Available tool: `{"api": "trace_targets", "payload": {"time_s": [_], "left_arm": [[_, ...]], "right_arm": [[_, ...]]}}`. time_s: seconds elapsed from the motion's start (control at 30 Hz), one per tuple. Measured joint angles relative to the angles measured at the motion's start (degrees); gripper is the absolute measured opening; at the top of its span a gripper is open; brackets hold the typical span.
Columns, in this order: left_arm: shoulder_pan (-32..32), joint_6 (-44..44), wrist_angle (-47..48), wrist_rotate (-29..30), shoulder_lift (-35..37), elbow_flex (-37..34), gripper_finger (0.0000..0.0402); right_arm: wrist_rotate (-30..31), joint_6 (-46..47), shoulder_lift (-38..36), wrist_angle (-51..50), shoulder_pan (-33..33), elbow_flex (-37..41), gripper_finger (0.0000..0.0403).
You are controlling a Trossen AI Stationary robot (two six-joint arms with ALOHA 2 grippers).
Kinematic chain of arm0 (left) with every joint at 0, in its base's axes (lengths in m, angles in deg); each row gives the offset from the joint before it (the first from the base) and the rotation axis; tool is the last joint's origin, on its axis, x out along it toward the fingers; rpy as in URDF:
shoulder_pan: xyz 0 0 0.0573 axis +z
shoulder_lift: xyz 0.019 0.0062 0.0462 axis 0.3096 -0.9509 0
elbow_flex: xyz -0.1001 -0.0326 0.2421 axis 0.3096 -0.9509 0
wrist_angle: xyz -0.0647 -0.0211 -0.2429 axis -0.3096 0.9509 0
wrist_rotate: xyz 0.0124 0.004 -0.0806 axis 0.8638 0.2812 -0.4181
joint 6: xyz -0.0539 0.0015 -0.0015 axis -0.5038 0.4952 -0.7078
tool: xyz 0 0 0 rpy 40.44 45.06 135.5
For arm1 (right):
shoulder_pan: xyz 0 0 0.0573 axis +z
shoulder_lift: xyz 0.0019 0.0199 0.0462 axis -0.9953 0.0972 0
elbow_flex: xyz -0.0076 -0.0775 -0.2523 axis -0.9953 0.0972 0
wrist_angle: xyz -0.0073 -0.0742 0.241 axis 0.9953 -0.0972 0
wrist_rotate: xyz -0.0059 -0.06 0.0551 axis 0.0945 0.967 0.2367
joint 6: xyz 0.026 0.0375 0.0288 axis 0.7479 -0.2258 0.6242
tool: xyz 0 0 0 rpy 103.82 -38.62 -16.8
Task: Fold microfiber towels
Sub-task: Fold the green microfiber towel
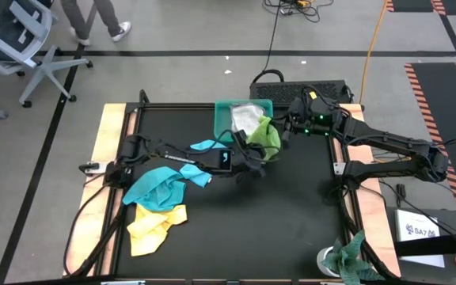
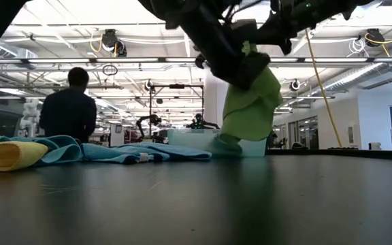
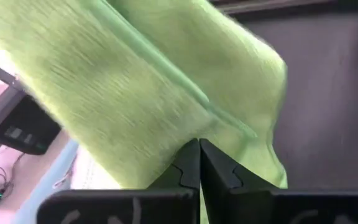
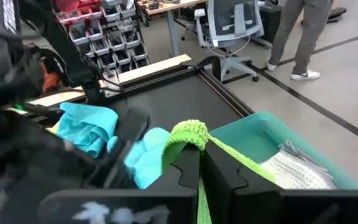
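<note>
The right [image 4: 201, 163] gripper alone pinches the lime green towel [image 1: 264, 136] shut tight, holding it up beside the teal tray [image 1: 222, 119].

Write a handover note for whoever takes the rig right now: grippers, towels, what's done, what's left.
Left gripper: shut in front of the lime towel, fingers empty.
Right gripper: shut on the same towel's edge; the towel hangs off the table between both arms, beside the tray.
Pale cloth lies in the tray.
Turquoise towel, yellow towel and a light blue one lie crumpled on the table's left.
Done: lime towel lifted. No folded towel in view.
Left: spread and fold it, then the others.
</note>
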Motion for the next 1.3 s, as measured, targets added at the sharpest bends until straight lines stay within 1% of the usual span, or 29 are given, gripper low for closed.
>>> {"api": "trace_targets", "payload": {"time_s": [0.07,0.17,0.3,0.4,0.53,0.73,0.87,0.97,1.1,1.3], "left_arm": [[0.11,-1.30,1.43,0.00,1.41,-0.02,0.0002],[0.16,-2.99,0.85,-0.59,2.37,0.03,0.0005],[0.09,-3.68,2.54,-5.54,1.87,0.09,0.0016],[0.05,-5.18,4.07,-7.63,1.01,0.06,0.0027],[0.09,-3.92,4.06,-9.04,1.07,0.00,0.0053],[0.09,-2.45,0.36,-9.97,1.06,0.02,0.0102],[0.09,-2.25,0.16,-11.10,0.21,0.07,0.0123],[0.00,-2.14,-0.36,-11.11,-0.49,0.09,0.0128],[-0.02,-2.14,-0.05,-11.13,-0.88,0.07,0.0129],[-0.02,-2.17,-0.17,-10.73,-1.24,0.07,0.0129]], "right_arm": [[0.00,-0.04,0.00,-0.45,0.00,0.02,0.0000],[0.00,-0.20,0.00,0.02,0.00,0.02,0.0000],[0.00,-0.57,-0.02,0.72,0.00,0.02,0.0000],[0.00,-0.63,-0.02,0.80,0.00,0.02,0.0000],[0.00,-0.61,-0.02,0.80,0.00,0.02,0.0000],[0.02,-0.62,-0.02,0.80,0.00,0.02,0.0000],[0.87,-0.65,0.49,1.47,0.00,0.02,0.0000],[2.78,-1.07,1.39,1.71,0.00,0.02,0.0000],[2.93,-1.07,2.40,3.32,0.01,0.02,0.0000],[-0.08,0.74,3.02,7.12,0.02,0.02,0.0000]]}}
